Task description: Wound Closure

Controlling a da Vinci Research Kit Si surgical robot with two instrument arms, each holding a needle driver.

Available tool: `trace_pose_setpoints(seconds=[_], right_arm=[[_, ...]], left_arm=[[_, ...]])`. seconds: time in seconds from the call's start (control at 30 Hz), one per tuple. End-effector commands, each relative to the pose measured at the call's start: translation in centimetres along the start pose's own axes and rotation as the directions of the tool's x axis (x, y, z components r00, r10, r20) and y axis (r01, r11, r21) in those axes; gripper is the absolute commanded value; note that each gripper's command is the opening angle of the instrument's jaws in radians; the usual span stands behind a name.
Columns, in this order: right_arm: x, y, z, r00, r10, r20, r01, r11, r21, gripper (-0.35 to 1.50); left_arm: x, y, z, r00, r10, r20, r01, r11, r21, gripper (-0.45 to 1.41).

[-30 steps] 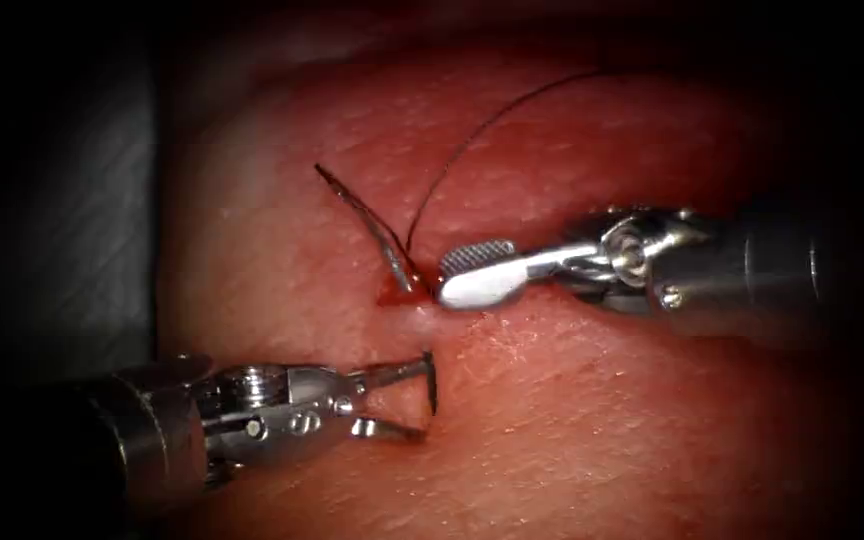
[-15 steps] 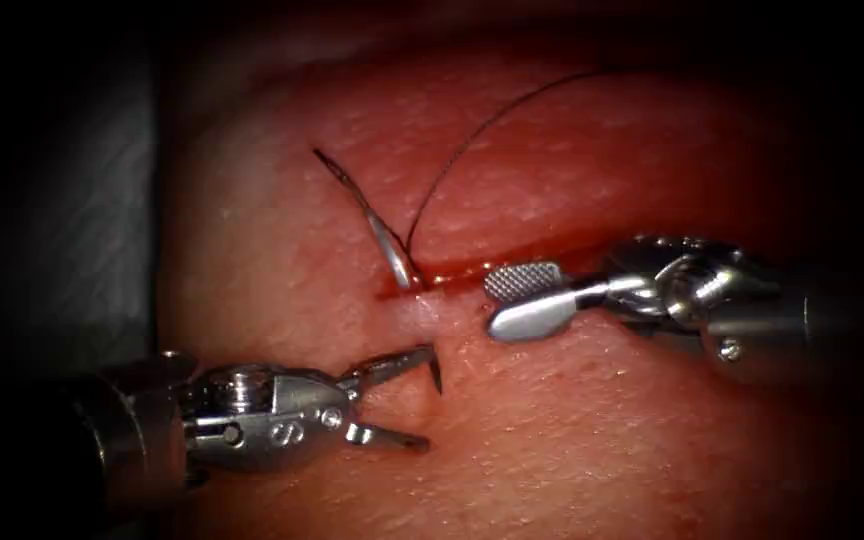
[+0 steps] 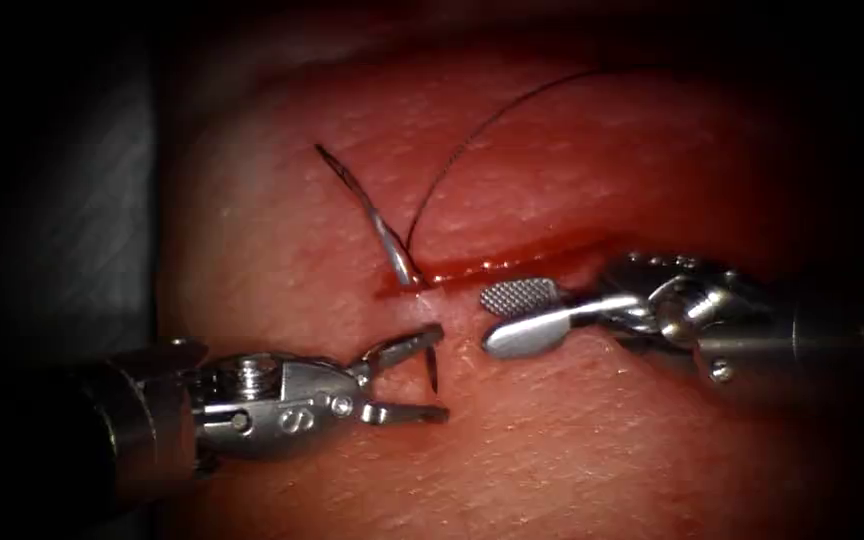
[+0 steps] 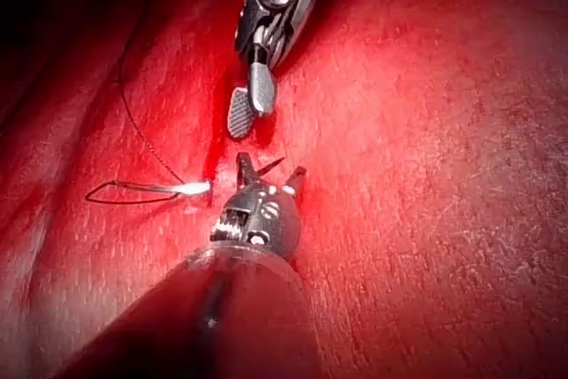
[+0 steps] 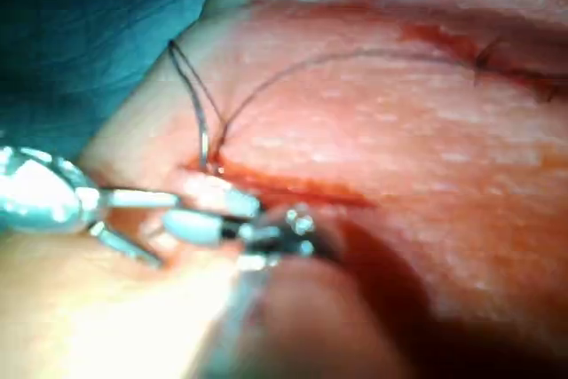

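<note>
Nearest me, the left pincer point(image 3: 430, 378) sits on the near side of the cut point(image 3: 492, 268), its jaws apart with nothing clamped between them. The needle's dark tip point(image 3: 431, 368) pokes up out of the tissue point(image 3: 572, 450) right in the gap between those jaws, so the bite looks already driven across and waiting to be picked up. Just beyond, to the right, the right pincer point(image 3: 517, 315) hangs over the tissue beside the cut, jaws parted and holding nothing. Further back, the needle's point(image 3: 392, 245) rear end stands out of the cut's left end, where red fluid point(image 3: 512, 262) pools along the line. The thread point(image 3: 472, 135) curves from it away over the far tissue. My reading: one stitch is halfway placed; drawing the needle out, pulling thread through and all tying remain.
</note>
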Motion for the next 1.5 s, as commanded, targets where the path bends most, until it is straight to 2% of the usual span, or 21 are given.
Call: trace_pose_setpoints(seconds=[0.03,0.27,0.33,0.37,0.47,0.53,0.77,0.8,0.83,0.87,0.9,0.93,0.97,1.0,1.03,1.07,1.2,1.3,1.37,1.4,1.5], right_arm=[[-0.09,0.01,0.08,1.000,0.003,0.002,-0.003,1.000,0.002,0.71],[-0.11,0.02,0.09,1.000,0.000,0.001,0.000,1.000,0.002,0.69],[-0.12,0.02,0.09,1.000,-0.001,0.001,0.001,1.000,0.001,0.66],[-0.14,0.02,0.09,1.000,-0.004,0.002,0.004,1.000,0.001,0.64],[-0.17,0.03,0.09,1.000,-0.007,0.002,0.007,1.000,0.001,0.62],[-0.18,0.04,0.09,1.000,-0.015,0.001,0.015,1.000,0.001,0.61],[-0.21,0.05,0.11,1.000,-0.013,0.001,0.013,1.000,-0.001,0.56],[-0.22,0.05,0.11,1.000,-0.014,0.001,0.014,1.000,-0.001,0.54],[-0.22,0.05,0.11,1.000,-0.014,0.001,0.014,1.000,-0.001,0.54],[-0.23,0.05,0.11,1.000,-0.015,0.000,0.015,1.000,-0.002,0.52],[-0.25,0.05,0.12,1.000,-0.016,0.000,0.016,1.000,-0.002,0.52],[-0.25,0.05,0.12,1.000,-0.016,0.000,0.016,1.000,-0.002,0.52],[-0.25,0.05,0.12,1.000,-0.017,0.000,0.017,1.000,-0.002,0.52],[-0.26,0.05,0.12,1.000,-0.019,0.000,0.019,1.000,-0.003,0.52],[-0.26,0.05,0.12,1.000,-0.019,0.000,0.019,1.000,-0.003,0.52],[-0.27,0.05,0.12,1.000,-0.019,0.000,0.019,1.000,-0.003,0.54],[-0.28,0.05,0.12,1.000,-0.020,0.003,0.020,1.000,-0.004,0.64],[-0.29,0.06,0.10,0.996,-0.080,0.026,0.080,0.996,-0.023,0.76],[-0.30,0.07,0.10,0.994,-0.101,0.040,0.103,0.994,-0.036,0.77],[-0.32,0.08,0.10,0.989,-0.131,0.064,0.135,0.989,-0.056,0.77],[-0.34,0.10,0.12,0.972,-0.211,0.108,0.220,0.972,-0.085,0.74]], left_arm=[[-0.03,0.04,0.08,1.000,-0.001,-0.002,0.001,1.000,0.000,0.41],[-0.12,0.01,0.15,0.999,0.001,-0.043,0.001,0.999,0.046,0.26],[-0.13,0.01,0.17,0.998,0.001,-0.059,0.003,0.998,0.061,-0.10],[-0.14,0.01,0.18,0.996,-0.018,-0.082,0.023,0.998,0.063,-0.45],[-0.12,0.02,0.17,0.985,-0.104,-0.140,0.106,0.994,0.008,-0.45],[-0.11,0.03,0.17,0.971,-0.176,-0.161,0.178,0.984,-0.003,-0.45],[-0.08,-0.02,0.13,0.921,-0.310,-0.234,0.308,0.950,-0.047,-0.45],[-0.07,-0.05,0.11,0.888,-0.384,-0.252,0.378,0.923,-0.075,-0.45],[-0.07,-0.05,0.11,0.888,-0.384,-0.252,0.378,0.923,-0.075,-0.45],[-0.06,-0.06,0.10,0.870,-0.423,-0.254,0.413,0.906,-0.094,-0.45],[-0.06,-0.07,0.08,0.822,-0.508,-0.256,0.488,0.861,-0.140,-0.45],[-0.06,-0.07,0.08,0.822,-0.508,-0.256,0.488,0.861,-0.140,-0.45],[-0.06,-0.06,0.07,0.797,-0.548,-0.253,0.524,0.836,-0.162,-0.45],[-0.05,-0.05,0.05,0.736,-0.633,-0.239,0.594,0.774,-0.220,-0.45],[-0.05,-0.05,0.05,0.736,-0.633,-0.239,0.594,0.774,-0.220,-0.45],[-0.05,-0.02,0.04,0.688,-0.693,-0.217,0.644,0.720,-0.259,-0.45],[-0.04,0.00,0.01,0.661,-0.724,-0.197,0.664,0.687,-0.296,-0.45],[0.01,0.01,-0.04,0.583,-0.798,-0.151,0.721,0.594,-0.357,-0.45],[0.02,0.00,-0.05,0.573,-0.806,-0.145,0.728,0.582,-0.362,-0.45],[0.07,0.00,-0.09,0.540,-0.833,-0.121,0.750,0.542,-0.379,-0.45],[0.15,-0.02,-0.14,0.479,-0.872,-0.094,0.782,0.473,-0.406,-0.45]])
